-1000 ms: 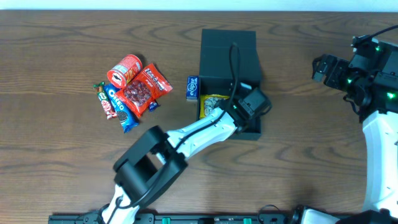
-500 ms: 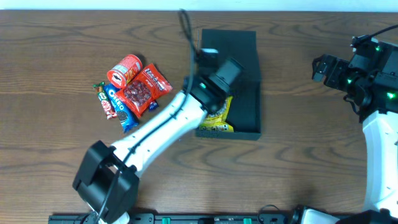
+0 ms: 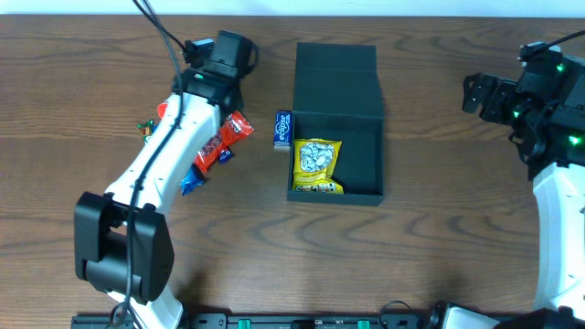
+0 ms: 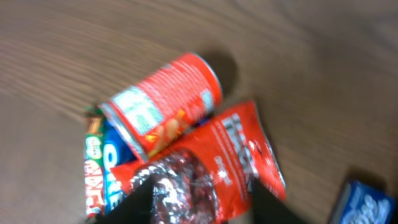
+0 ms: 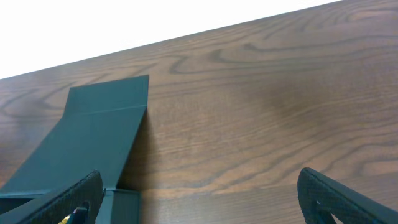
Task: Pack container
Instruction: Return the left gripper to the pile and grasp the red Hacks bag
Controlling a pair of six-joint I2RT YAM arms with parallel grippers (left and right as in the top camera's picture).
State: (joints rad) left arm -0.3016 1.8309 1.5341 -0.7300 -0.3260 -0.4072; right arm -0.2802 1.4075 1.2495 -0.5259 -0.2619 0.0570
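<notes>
The container [image 3: 361, 151] is a dark square box, its flap lid [image 3: 336, 78] folded back, with a yellow snack pack [image 3: 317, 166] lying in its left half. To its left, my left gripper [image 3: 218, 62] hovers over a snack pile. In the left wrist view a red can [image 4: 161, 102], a red bag [image 4: 214, 162] and a blue Oreo pack [image 4: 111, 163] lie together. My left gripper [image 4: 202, 208] is open, its fingers apart above the red bag and holding nothing. My right gripper [image 5: 208, 205] stands wide open and empty to the right of the container lid [image 5: 93, 140].
A small blue pack [image 3: 283, 129] lies on the table just left of the container's wall, also seen as a blue pack [image 4: 367, 202] in the left wrist view. My left arm [image 3: 155, 164] covers part of the pile. My right arm [image 3: 548, 128] stays at the right edge.
My left arm has swung out of the container and leftwards to above the snack pile, and its jaws have opened. The right arm has hardly moved.
</notes>
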